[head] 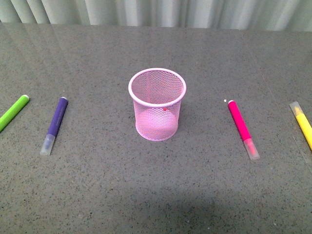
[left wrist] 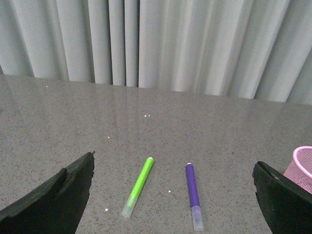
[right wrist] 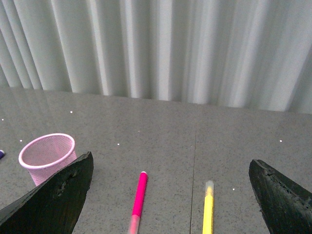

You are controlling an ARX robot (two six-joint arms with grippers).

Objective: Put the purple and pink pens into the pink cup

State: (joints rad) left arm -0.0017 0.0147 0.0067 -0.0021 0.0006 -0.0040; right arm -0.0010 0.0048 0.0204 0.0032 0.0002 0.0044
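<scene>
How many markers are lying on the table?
4. Green marker at the far left; purple marker left of the pink cup; pink marker right of it; yellow marker at the far right. None looks hidden.

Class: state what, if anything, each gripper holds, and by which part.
Nothing: left gripper and right gripper are open; purple pen and pink pen lie on the table.

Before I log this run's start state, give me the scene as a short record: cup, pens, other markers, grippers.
cup: light pink wire-mesh cup, upright, mid-table, no pen inside
purple pen: dark purple marker with clear cap, lying flat left of the cup
pink pen: hot-pink marker with clear cap, lying flat right of the cup
others: lime-green marker far left; yellow marker far right
left gripper: open, holding nothing
right gripper: open, holding nothing
</scene>
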